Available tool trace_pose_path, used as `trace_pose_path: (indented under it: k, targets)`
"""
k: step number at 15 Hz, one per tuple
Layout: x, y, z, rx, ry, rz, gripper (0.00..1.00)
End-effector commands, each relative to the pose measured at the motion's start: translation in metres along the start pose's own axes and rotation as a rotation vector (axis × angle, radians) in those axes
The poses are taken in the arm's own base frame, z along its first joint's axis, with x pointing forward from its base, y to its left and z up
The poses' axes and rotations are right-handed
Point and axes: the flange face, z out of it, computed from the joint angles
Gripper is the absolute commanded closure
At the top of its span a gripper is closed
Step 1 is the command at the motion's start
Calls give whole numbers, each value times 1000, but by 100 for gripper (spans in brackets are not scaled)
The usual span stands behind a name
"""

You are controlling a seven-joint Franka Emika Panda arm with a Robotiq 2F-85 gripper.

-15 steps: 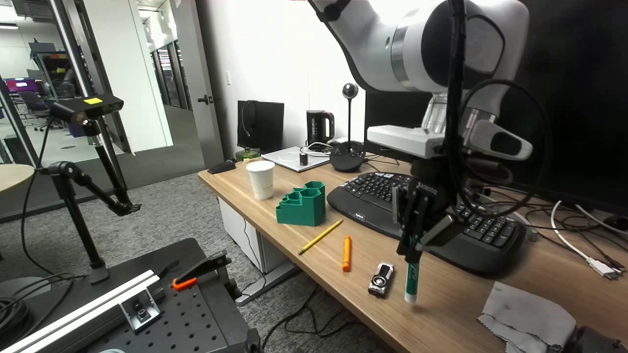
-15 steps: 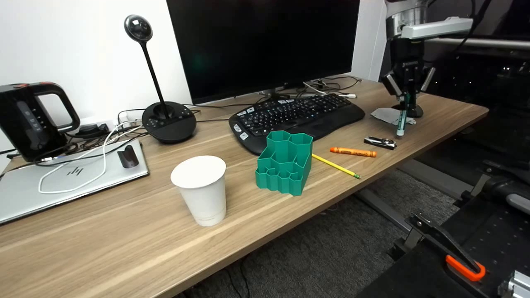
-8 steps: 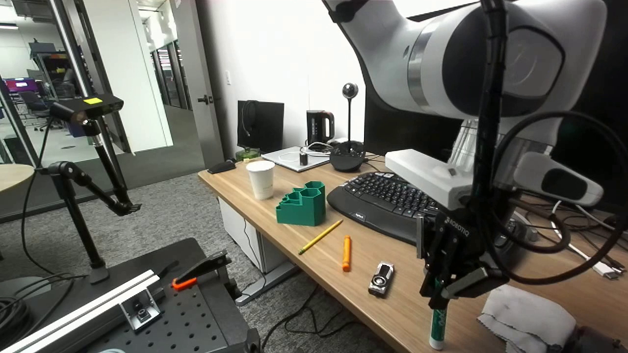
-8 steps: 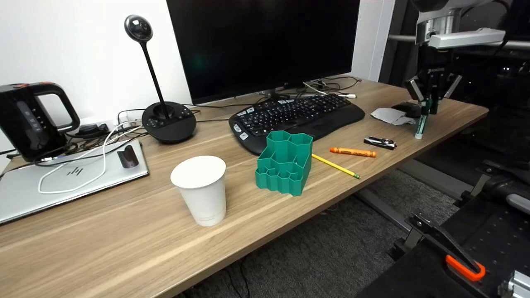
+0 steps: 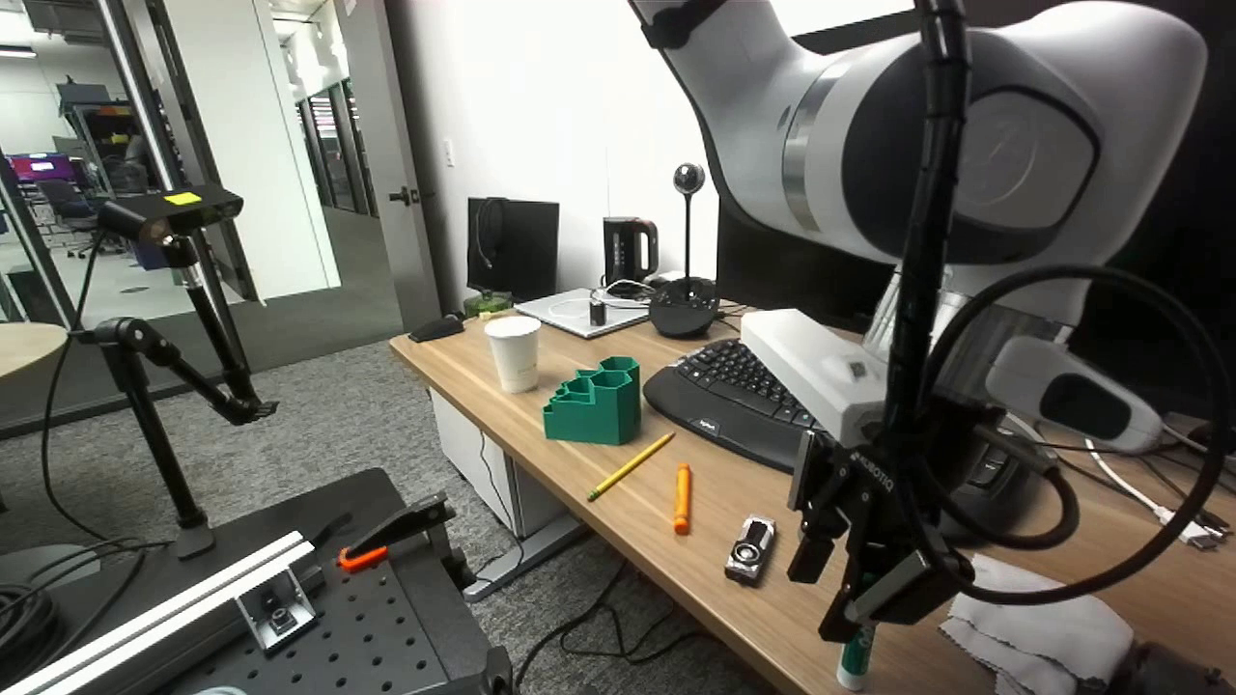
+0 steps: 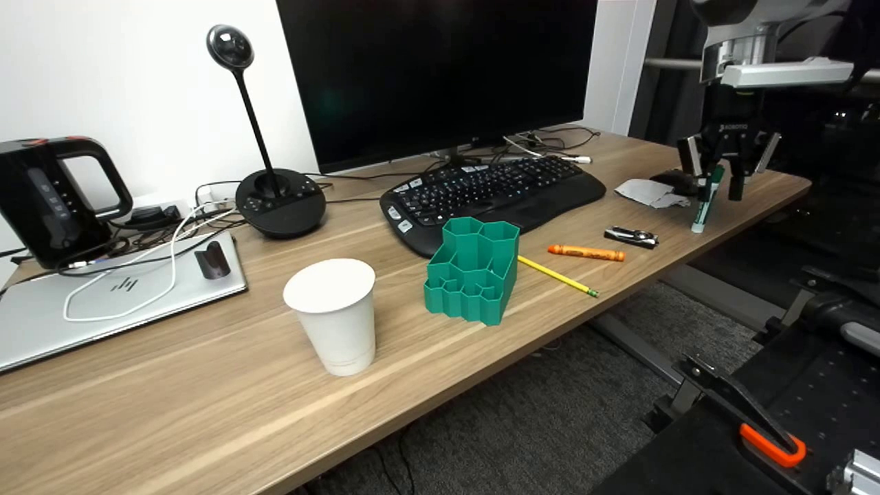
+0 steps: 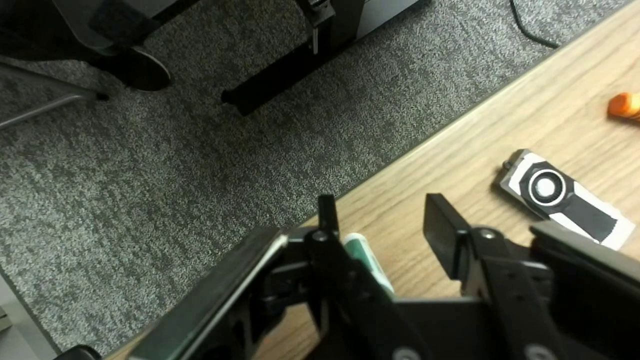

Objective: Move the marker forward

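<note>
The black two-fingered gripper [image 7: 386, 225] stands wide, a broad gap showing between its fingers in the wrist view. In that gap, just beside the finger on the left of the view, is a short, slim teal-green marker [image 6: 706, 199] with a whitish end; whether it touches that finger I cannot tell. In an exterior view its long axis runs steep but tilted: the whitish end points down at the wood-topped desk [image 6: 206, 392], the teal end leans up and to the right, in among the fingers. Whether the lower end rests on the wood is hard to tell. In the wrist view the whitish end points toward the desk's edge, and the finger hides part of the body.

Near the gripper lie a crumpled light-grey cloth [image 6: 650, 191] and a small black-and-silver oblong gadget with a round ring [image 5: 750, 550]. Farther from it come a thick orange crayon [image 6: 586, 252], then a slim yellow pencil [image 6: 560, 276]. Well apart from the gripper stand a green holder of hexagonal cells [image 6: 474, 275] and, farther still, a white paper cup [image 6: 344, 330].
</note>
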Motion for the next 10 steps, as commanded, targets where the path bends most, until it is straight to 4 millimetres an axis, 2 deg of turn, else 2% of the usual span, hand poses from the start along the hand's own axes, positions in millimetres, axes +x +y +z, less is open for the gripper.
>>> trace_pose_path:
  k: [1,3,4,7,8,10]
  targets:
    - [-14,6,-5,45,-7,11,19]
    - [-24,4,-12,56,-20,-2,5]
    - [-36,0,-19,60,-37,-32,0]
    - [-86,-18,-44,49,-86,-209,0]
    - [-44,-10,-22,32,-69,-120,0]
    - [-69,-20,-40,39,-80,-176,0]
